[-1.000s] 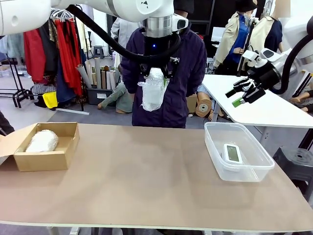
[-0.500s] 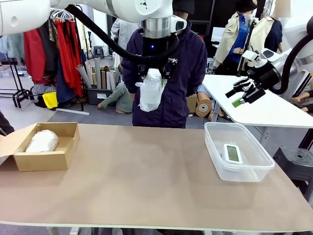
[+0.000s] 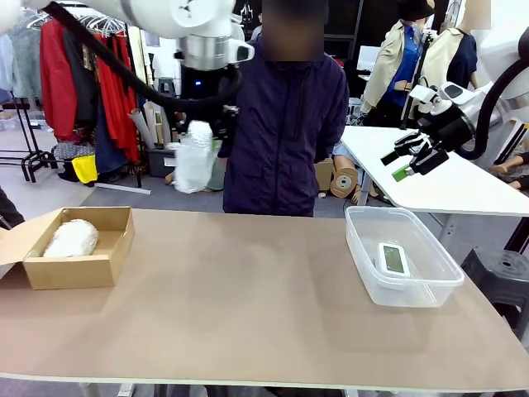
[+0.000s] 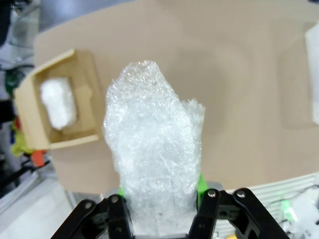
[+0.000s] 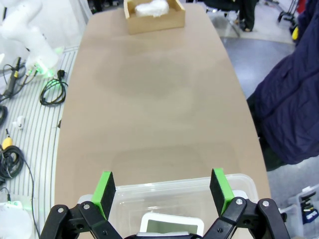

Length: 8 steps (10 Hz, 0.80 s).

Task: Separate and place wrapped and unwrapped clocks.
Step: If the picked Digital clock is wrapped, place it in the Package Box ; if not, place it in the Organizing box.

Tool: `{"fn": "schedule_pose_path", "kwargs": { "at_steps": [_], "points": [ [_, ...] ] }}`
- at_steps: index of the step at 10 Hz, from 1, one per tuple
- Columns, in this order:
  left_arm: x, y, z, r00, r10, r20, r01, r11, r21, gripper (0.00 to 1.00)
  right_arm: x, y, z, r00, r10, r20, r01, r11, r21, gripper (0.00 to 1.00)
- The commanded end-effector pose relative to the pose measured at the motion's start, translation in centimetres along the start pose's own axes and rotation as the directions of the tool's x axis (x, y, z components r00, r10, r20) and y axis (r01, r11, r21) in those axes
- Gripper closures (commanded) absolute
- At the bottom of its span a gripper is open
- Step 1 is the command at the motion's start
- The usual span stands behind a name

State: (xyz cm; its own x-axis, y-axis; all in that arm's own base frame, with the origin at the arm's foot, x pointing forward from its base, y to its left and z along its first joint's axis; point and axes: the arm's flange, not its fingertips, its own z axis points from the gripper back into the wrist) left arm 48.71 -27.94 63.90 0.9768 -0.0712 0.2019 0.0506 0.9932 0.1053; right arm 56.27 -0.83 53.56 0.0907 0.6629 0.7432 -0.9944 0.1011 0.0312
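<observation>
High over the table's far edge, left of the middle, my left gripper (image 3: 201,132) is shut on a wrapped clock (image 3: 193,163), a lumpy bundle in whitish bubble wrap. In the left wrist view this bundle (image 4: 154,159) rises between the green pads of the left gripper (image 4: 159,191). Another wrapped clock (image 3: 72,237) lies in the brown cardboard box (image 3: 70,271) at the table's left; the box (image 4: 35,124) and its bundle (image 4: 58,102) sit down to the left. The unwrapped white clock (image 3: 393,259) lies in the clear tub (image 3: 364,273) at the right. My right gripper (image 3: 410,160) hangs open above that tub (image 5: 239,180) and clock (image 5: 169,226).
A person in a dark coat (image 3: 285,124) stands at the far side, behind the middle of the brown table (image 3: 248,314). A white side table (image 3: 446,182) stands beyond the right end. The right wrist view shows the box (image 5: 154,22) at the far end and cables on the white slatted platform.
My left arm has swung to the left with the wrapped clock, from in front of the person toward the box side. The right arm has not moved.
</observation>
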Motion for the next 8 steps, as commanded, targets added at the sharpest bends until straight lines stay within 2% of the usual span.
{"fn": "schedule_pose_path", "kwargs": {
  "at_steps": [1,2,5,8],
  "points": [
    [-2.4,4.9,-1.3,1.000,0.012,-0.018,-0.012,1.000,0.014,1.00,-0.1,0.3,-0.1,1.000,0.024,-0.018,-0.024,1.000,-0.011,0.00],
    [-3.0,7.0,-1.9,0.998,0.053,-0.021,-0.052,0.998,0.043,1.00,-0.1,0.3,-0.1,1.000,0.024,-0.018,-0.024,1.000,-0.011,0.00],
    [-3.8,10.5,-2.6,0.998,0.057,0.019,-0.058,0.996,0.072,1.00,-0.1,0.3,-0.1,1.000,0.024,-0.018,-0.024,1.000,-0.011,0.00],
    [-4.2,14.6,-3.7,0.990,0.137,0.023,-0.138,0.989,0.045,1.00,-0.1,0.3,-0.1,1.000,0.024,-0.018,-0.024,1.000,-0.011,0.00]
  ]
}}
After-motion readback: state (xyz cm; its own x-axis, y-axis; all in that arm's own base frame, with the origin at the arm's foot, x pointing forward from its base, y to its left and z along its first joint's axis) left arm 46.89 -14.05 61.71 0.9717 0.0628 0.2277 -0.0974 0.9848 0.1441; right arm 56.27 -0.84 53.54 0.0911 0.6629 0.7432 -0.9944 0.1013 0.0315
